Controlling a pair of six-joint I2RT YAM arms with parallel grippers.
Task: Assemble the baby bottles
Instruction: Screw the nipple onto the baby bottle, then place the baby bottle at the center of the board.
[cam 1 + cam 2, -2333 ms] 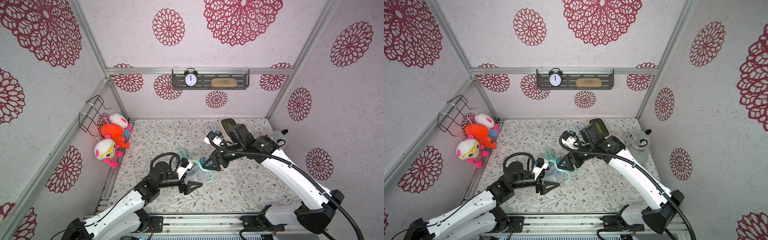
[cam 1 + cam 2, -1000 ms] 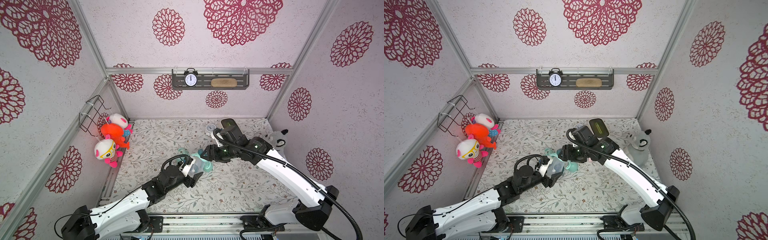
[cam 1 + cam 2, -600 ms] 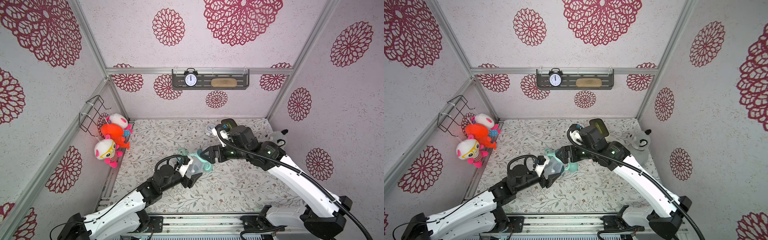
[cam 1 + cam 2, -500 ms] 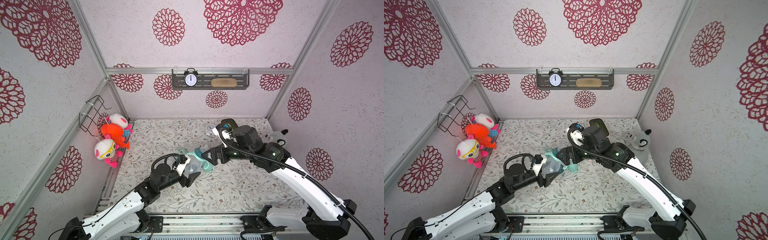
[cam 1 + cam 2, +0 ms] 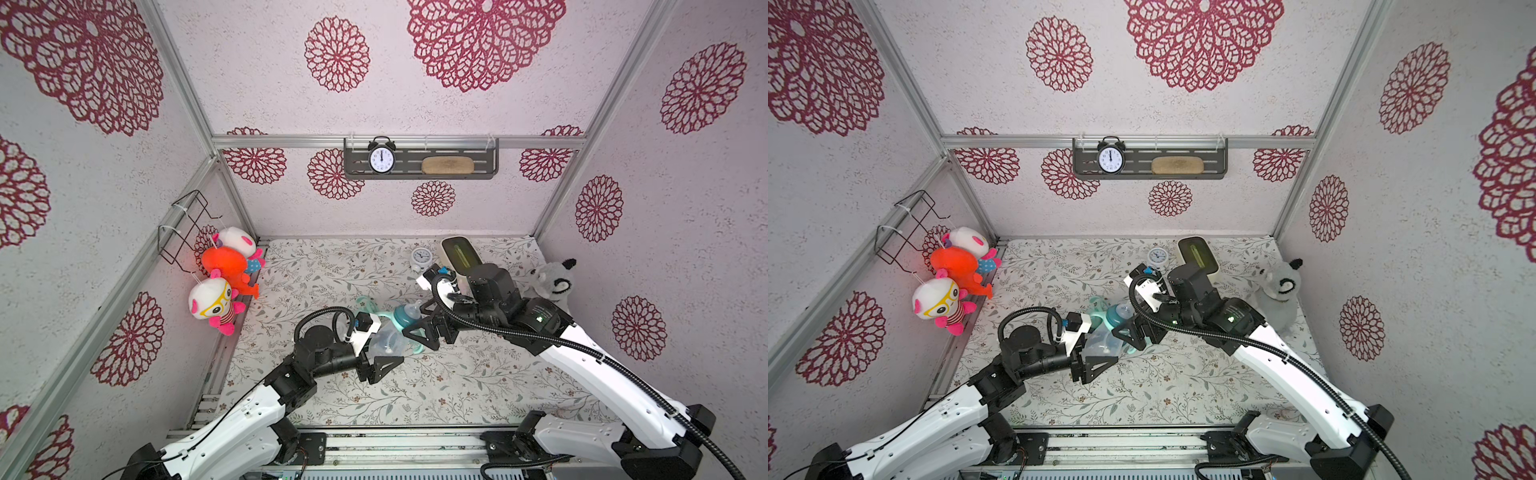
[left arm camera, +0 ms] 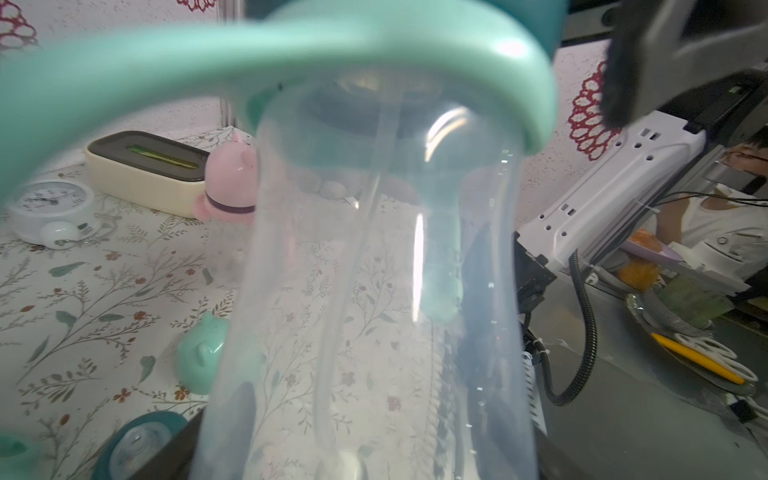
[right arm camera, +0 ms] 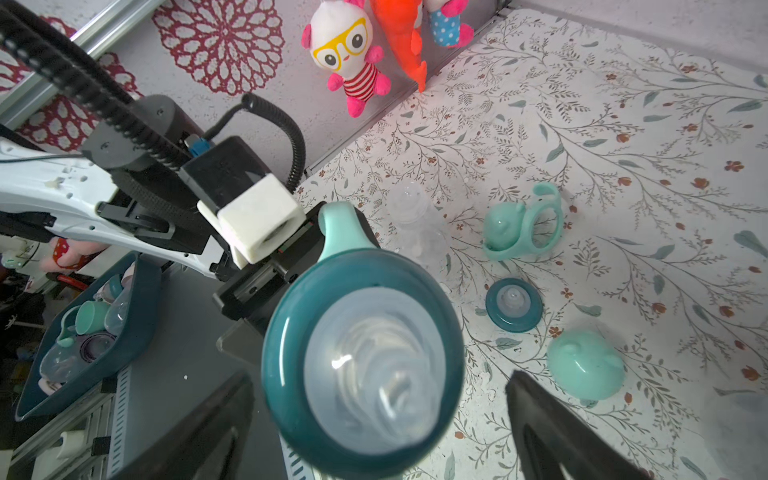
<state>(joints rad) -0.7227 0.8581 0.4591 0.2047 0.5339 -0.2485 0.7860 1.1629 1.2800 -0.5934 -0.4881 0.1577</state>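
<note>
One of the baby bottles [image 5: 388, 340] [image 5: 1100, 344], clear with a mint two-handled ring [image 6: 374, 37], is held tilted above the mat by my left gripper [image 5: 380, 348] [image 5: 1094, 357] [image 6: 370, 457], shut on its body. A teal collar [image 7: 361, 361] with a clear nipple [image 5: 409, 308] sits on its neck. My right gripper [image 5: 424, 328] [image 5: 1133, 330] [image 7: 374, 436] is open, one finger on each side of the collar, neither touching it. On the mat lie a mint dome cap [image 7: 585, 363], a second teal collar [image 7: 514, 304], a mint handle ring with a cap [image 7: 523, 228] and a clear bottle body [image 7: 415, 224]. A pink-capped bottle [image 6: 230, 183] stands further back.
A small white alarm clock [image 5: 420, 257] and a cream box [image 5: 459, 253] stand at the back of the mat. A grey plush animal [image 5: 548, 282] sits at the right wall, and plush toys [image 5: 224, 274] hang at the left wall. A blue bin of parts [image 7: 83, 324] lies beyond the mat's edge.
My right gripper's jaws have spread wide and let go of the teal collar. My left arm has barely moved with the bottle.
</note>
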